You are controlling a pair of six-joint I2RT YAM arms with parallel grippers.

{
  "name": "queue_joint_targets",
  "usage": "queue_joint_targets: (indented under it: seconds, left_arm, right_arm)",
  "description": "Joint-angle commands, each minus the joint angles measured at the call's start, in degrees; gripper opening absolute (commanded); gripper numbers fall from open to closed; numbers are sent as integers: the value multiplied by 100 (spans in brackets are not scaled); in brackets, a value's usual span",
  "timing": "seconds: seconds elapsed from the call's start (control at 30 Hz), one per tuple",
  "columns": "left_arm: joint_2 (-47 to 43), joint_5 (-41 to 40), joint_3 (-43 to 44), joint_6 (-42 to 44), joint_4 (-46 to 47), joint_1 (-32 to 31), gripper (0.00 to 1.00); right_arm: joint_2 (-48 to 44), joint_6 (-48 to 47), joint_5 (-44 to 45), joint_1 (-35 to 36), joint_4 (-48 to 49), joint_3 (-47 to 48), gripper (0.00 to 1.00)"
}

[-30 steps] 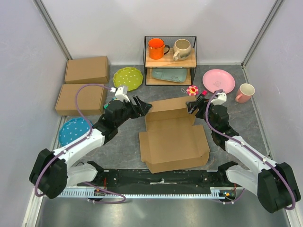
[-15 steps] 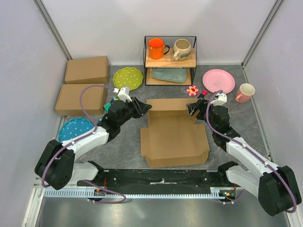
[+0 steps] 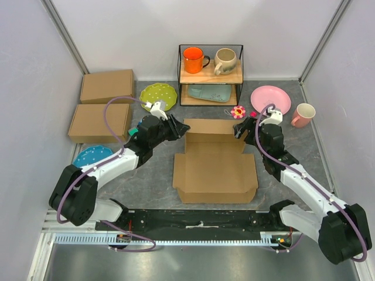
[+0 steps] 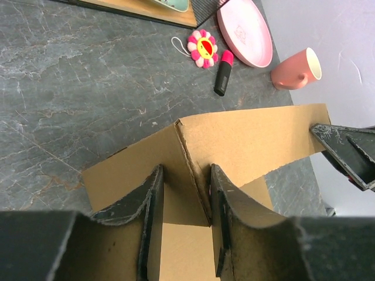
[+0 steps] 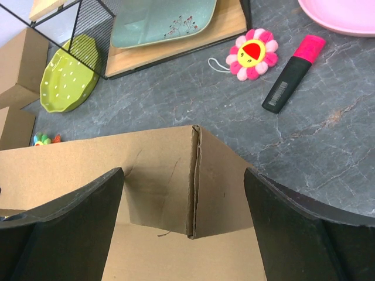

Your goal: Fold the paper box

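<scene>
Top external view showed the paper box's (image 3: 214, 172) raised wall running left-right at mid-frame, left hand (image 3: 177, 127) half-closed, pinching its left corner, right hand (image 3: 240, 130) wide open, empty, straddling its right.

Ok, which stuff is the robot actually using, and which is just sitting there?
Using: paper box; left gripper, pinching its back corner; right gripper, open around the other corner.

Just sitting: two spare boxes, green plate, blue plate, pink plate, pink mug, flower toy, marker, rack with orange mug, beige mug, teal dish.
</scene>
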Motion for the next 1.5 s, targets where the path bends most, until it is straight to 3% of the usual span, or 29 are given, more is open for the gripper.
queue_joint_targets:
  seconds: [0.0, 0.33, 0.47, 0.57, 0.73, 0.9, 1.17, 1.33, 1.47]
  left_arm:
    - [387, 94, 231, 500, -1207, 129, 32]
    - [695, -11, 232, 474, -1506, 217, 33]
    - [721, -257, 223, 553, -1576, 226, 33]
    - [870, -187, 336, 579, -1629, 217, 33]
    - [941, -222, 425, 632, -1770, 226, 34]
    - [932, -283, 460, 668, -1822, 226, 34]
    - [967, -213, 504, 659, -1823, 226, 35]
    - [976, -196, 504, 632, -1814, 226, 35]
    - [985, -143, 521, 597, -1814, 226, 36]
  right_arm:
    - [338, -89, 133, -153, -6, 409, 90]
    - [471, 86, -148, -382, 539, -556, 78]
    - [357, 157, -227, -382, 653, -926, 78]
    - [147, 165, -245, -382, 575, -848, 84]
    - [-30, 218, -96, -408, 109, 109, 92]
    - [111, 613, -428, -820, 90, 690, 93]
    - [594, 1071, -1755, -1304, 1407, 138, 84]
    - [717, 939, -1835, -1296, 1559, -127, 83]
    - [893, 869, -1740, -1305, 1497, -275, 77]
